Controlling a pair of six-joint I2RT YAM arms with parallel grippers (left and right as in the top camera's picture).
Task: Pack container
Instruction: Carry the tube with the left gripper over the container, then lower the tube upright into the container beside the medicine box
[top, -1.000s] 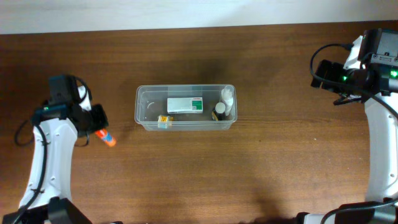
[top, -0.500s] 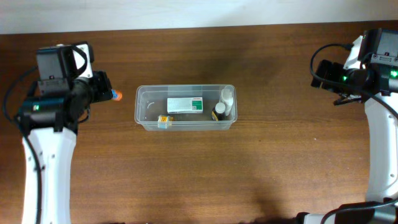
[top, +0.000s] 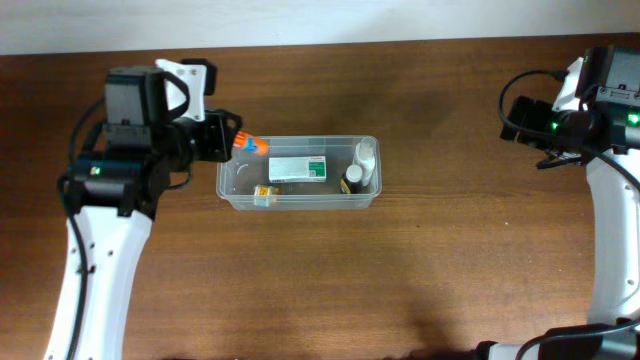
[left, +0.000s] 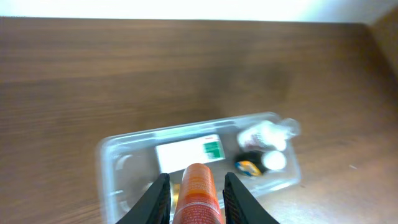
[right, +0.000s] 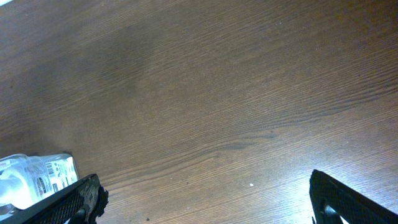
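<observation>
The left gripper clamps an orange tube above the left end of the container, centre-left overhead. The right gripper, upper right overhead, gapes wide, empty.

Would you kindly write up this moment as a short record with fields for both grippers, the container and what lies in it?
Container: clear tub on the wooden table
Inside: white-and-green box, small yellow item, white bottle, dark white-capped bottle
Left gripper: shut on orange tube, held above the tub's left end
Right gripper: open, empty, off to the right, over bare table
Tube status: not yet inside
</observation>
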